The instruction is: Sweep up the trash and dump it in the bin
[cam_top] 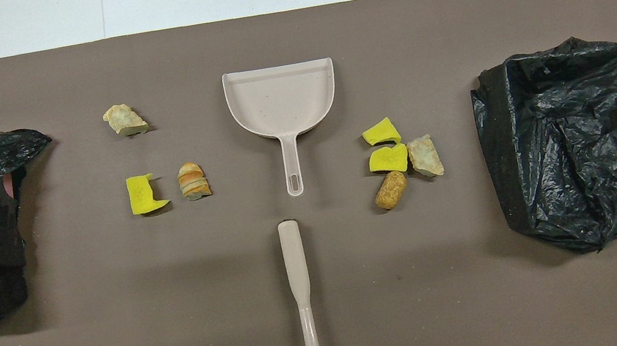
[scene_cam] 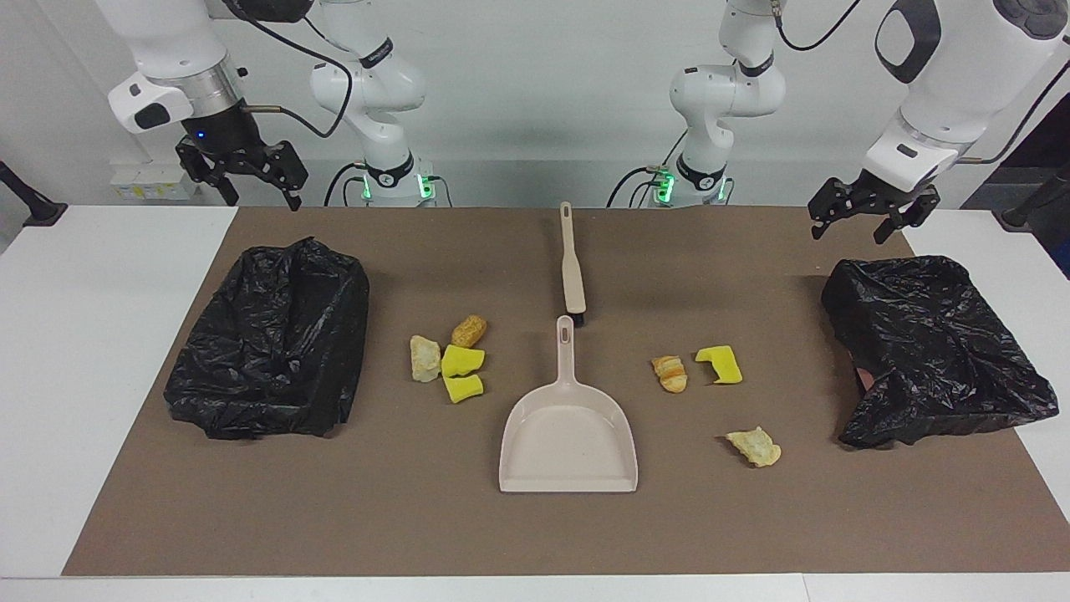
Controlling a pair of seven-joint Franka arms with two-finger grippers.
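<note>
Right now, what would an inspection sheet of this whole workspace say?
Surface: brown mat over a white table.
Job's things: dustpan mid-mat; brush nearer the robots, in line with the dustpan's handle; seven trash lumps, four clustered toward the right arm's end, three scattered toward the left arm's end; black-lined bin and a second one at the mat's ends.
Clutter: nothing seen.
Grippers: left pincer and right pincer open, empty, raised.
Cables: black leads along the arms.
Surroundings: white wall.

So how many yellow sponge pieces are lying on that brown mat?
3: two yellow sponge chunks touching, toward the right arm's end; one beside the orange bread piece.
</note>
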